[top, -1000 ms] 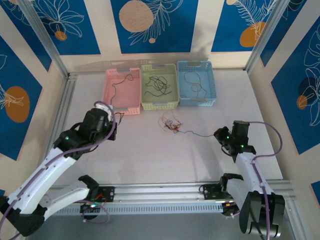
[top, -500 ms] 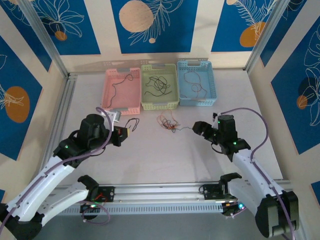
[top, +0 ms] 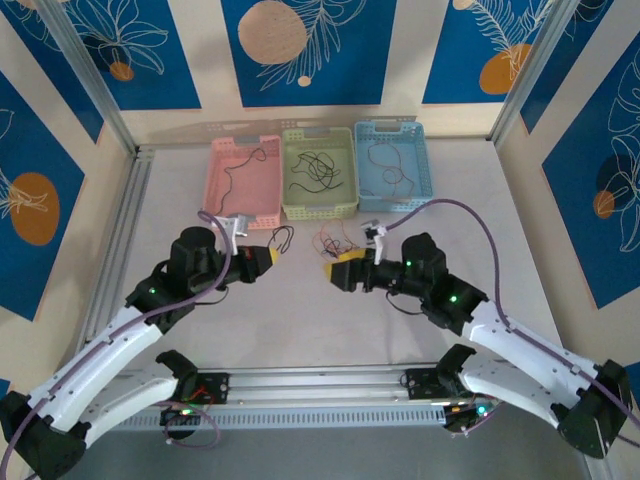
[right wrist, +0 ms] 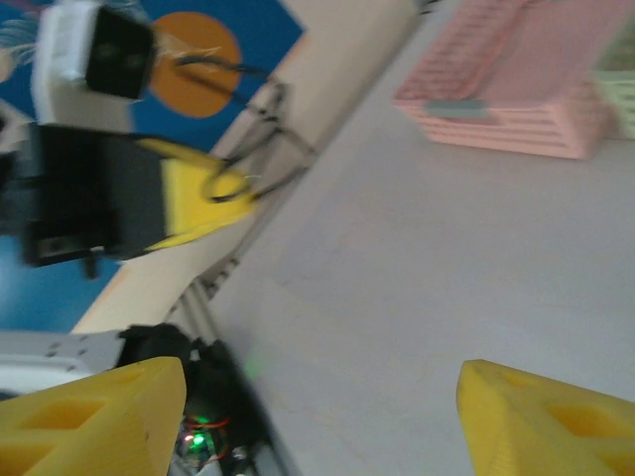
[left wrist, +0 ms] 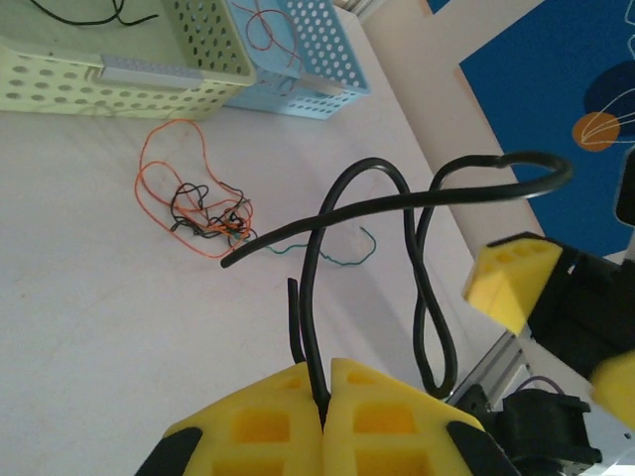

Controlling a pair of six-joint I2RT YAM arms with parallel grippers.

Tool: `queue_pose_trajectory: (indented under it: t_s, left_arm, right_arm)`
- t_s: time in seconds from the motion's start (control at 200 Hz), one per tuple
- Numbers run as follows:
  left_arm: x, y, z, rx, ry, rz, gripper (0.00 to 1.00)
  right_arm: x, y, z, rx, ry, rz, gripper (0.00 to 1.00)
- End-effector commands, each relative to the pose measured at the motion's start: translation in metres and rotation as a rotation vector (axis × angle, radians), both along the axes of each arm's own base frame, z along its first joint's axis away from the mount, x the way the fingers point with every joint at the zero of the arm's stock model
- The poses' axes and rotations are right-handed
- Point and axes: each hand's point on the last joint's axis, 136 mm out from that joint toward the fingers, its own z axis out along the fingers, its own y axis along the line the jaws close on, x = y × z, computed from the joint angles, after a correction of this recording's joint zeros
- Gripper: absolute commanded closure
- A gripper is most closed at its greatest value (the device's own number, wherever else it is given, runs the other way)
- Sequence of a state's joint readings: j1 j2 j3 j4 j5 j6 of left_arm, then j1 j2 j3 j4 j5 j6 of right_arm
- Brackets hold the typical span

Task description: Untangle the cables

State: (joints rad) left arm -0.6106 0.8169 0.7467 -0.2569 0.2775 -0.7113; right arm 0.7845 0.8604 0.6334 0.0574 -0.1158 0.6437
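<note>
A small tangle of orange, red and black cables (top: 336, 244) lies on the table in front of the green basket, also the tangle (left wrist: 203, 211), with a thin green wire (left wrist: 342, 256) trailing from it. My left gripper (top: 264, 260) is shut on a black cable (top: 284, 237) that loops free in the air left of the tangle. In the left wrist view the jaws (left wrist: 325, 369) pinch that black cable (left wrist: 377, 201) near one end. My right gripper (top: 342, 272) stands open, facing the left one, just below the tangle, fingers (right wrist: 89, 416) wide apart with nothing between.
Three baskets stand in a row at the back: pink basket (top: 243, 185), green basket (top: 320, 200) and blue basket (top: 395, 195), each with loose wires inside. The pink basket (right wrist: 516, 94) is ahead of the right wrist. Metal rails run along the near and left edges.
The right arm swung left from the table's right side to the centre, now facing the left gripper. The left gripper carried the black cable rightward, away from the pink basket.
</note>
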Motion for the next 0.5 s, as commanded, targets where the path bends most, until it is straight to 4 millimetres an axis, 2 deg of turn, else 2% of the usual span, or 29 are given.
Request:
queue_pose_trajectory:
  t_s: [0.0,0.135,0.34,0.495]
  left_arm:
    - [0.0,-0.01,0.016,-0.101,-0.017,-0.028,1.0]
    - [0.0,-0.014,0.018,-0.142,-0.01,-0.039,1.0]
    - [-0.003,-0.016,0.023,-0.177,-0.013,-0.053,1.0]
    - [-0.006,-0.018,0.028,-0.202,-0.021,-0.07,1.0]
  right_arm:
    - [-0.001,0.025,0.041,0.11,-0.076,0.043,0.27]
    - [0.007,0.047,0.049,0.111,-0.066,0.035,0.28]
    - [0.027,0.059,0.054,0.126,-0.027,-0.014,0.33]
    - [0.036,0.067,0.048,0.106,0.019,-0.021,0.37]
